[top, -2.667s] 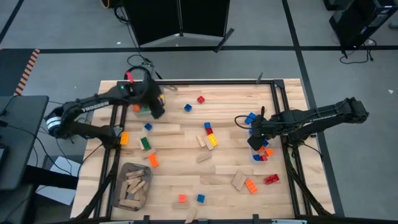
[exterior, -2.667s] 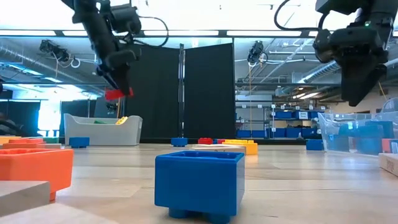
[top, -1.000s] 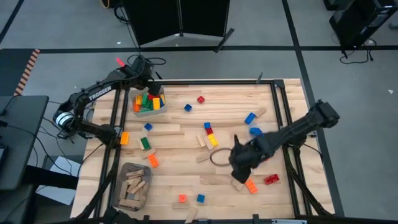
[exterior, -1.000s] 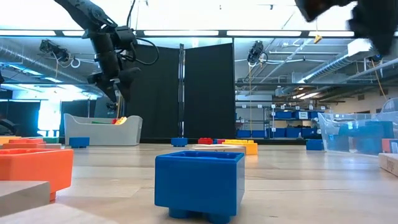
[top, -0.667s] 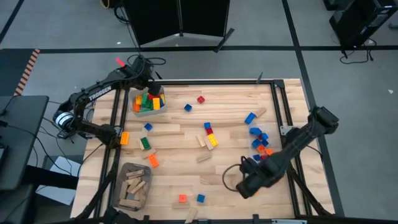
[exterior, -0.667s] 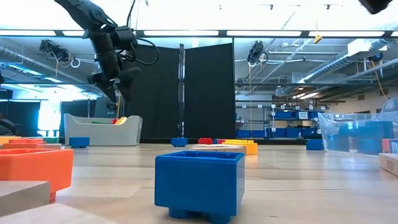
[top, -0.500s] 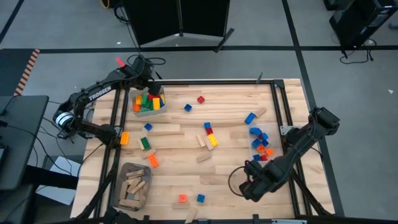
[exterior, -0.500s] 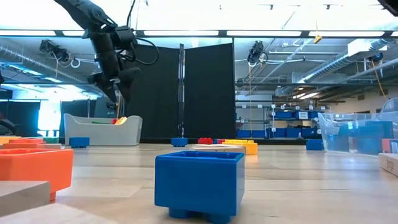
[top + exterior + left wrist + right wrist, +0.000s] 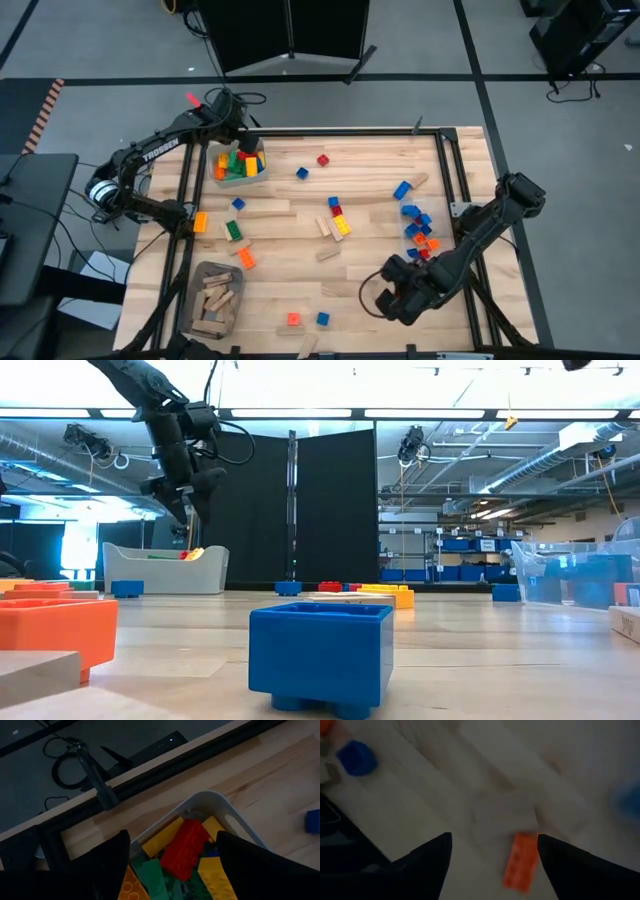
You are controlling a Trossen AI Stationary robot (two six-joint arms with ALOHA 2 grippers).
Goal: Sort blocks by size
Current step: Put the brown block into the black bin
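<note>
right wrist view: right end effector (image 9: pixel 490 851) open, empty, above 1 orange block (image 9: pixel 521 861); left end effector (image 9: pixel 172 851) open over grey bin (image 9: pixel 235 820).

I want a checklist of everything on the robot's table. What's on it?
Surface: wooden table, black frame around it.
Job's things: coloured bricks scattered over the table; a red brick lies on top in the grey bin; wooden pieces fill the bin at the near left; small bricks sit in the clear bin; an orange brick lies on the table below the right gripper.
Clutter: nothing seen.
Grippers: left gripper open above the grey bin, empty; right gripper open, empty, above the near right of the table.
Cables: loops beside the left arm.
Surroundings: black screen, shelves behind.
</note>
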